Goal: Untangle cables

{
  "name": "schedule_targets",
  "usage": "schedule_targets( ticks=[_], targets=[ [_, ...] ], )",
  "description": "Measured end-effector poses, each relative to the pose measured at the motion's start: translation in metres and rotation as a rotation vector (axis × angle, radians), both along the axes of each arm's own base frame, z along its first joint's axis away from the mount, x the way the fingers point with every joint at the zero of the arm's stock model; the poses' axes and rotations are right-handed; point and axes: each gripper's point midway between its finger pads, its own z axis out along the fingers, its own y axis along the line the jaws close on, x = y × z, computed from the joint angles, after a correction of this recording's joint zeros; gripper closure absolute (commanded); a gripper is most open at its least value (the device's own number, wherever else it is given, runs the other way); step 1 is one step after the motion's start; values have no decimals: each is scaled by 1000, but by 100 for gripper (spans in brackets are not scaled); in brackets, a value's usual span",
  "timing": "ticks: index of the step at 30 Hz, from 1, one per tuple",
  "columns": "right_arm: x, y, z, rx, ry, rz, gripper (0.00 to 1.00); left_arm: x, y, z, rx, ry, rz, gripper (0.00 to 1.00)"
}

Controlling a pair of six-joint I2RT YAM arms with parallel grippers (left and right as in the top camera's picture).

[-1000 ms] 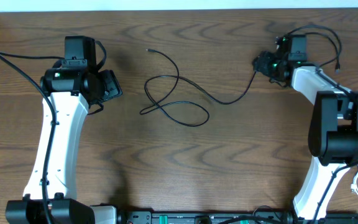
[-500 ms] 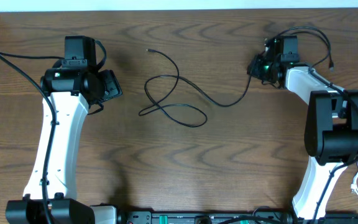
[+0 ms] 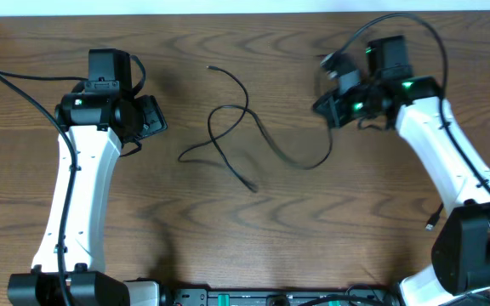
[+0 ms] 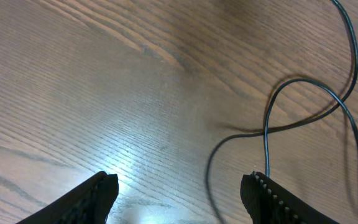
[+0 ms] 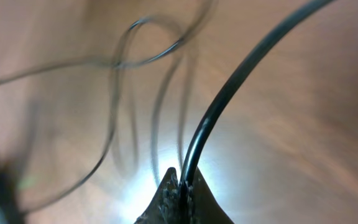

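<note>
Right gripper (image 5: 180,184) is clamped shut on the black cable (image 5: 226,93) near the desk's far edge. From there I see it loop loosely across mid-desk. Left gripper (image 4: 180,185) is open and empty, with the cable's nearest loop just beside it.

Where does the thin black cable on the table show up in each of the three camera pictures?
Overhead: the black cable loops across the middle of the picture, reaching toward the upper right.
Left wrist: the cable curves down the right side.
Right wrist: the cable rises from bottom centre to top right, out of the right gripper, jaws shut on it.
Shared landmark: the wood-grain table.
</note>
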Motion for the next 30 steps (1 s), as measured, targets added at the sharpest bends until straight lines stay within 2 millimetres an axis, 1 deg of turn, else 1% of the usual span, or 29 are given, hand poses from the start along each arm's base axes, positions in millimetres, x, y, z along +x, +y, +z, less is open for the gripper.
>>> schedule_targets(
  ticks=[3,7,11,14,17,19,20,21,23,26,28,30],
  targets=[
    [-28,28,-7,3,37,136,99,0,1,0,3,-1,1,31],
    [-55,64,-8,7,26,278,99,0,8,1,41,0,17,31],
    [-80,93,-7,11,12,388,99,-7,26,1,141,25,69,31],
    [-96,111,-7,13,4,449,98,-14,38,2,190,44,121,31],
    [-109,130,-5,19,-21,504,97,-19,49,2,199,51,199,31],
    [-118,144,-4,18,-51,539,93,-24,60,2,200,55,266,31],
    [-120,150,-4,13,-66,543,88,-27,68,2,197,60,305,31],
    [-120,158,-3,3,-92,543,85,-30,75,1,193,66,339,31],
    [-118,171,-3,-13,-136,520,85,-37,90,0,180,75,414,31],
    [-109,190,-3,-41,-207,453,87,-46,105,-2,148,86,490,31],
    [-100,204,-7,-49,-246,398,88,-49,110,-3,120,88,520,31],
    [-91,217,-16,-60,-266,336,88,-50,111,-4,96,87,539,31]
  ],
)
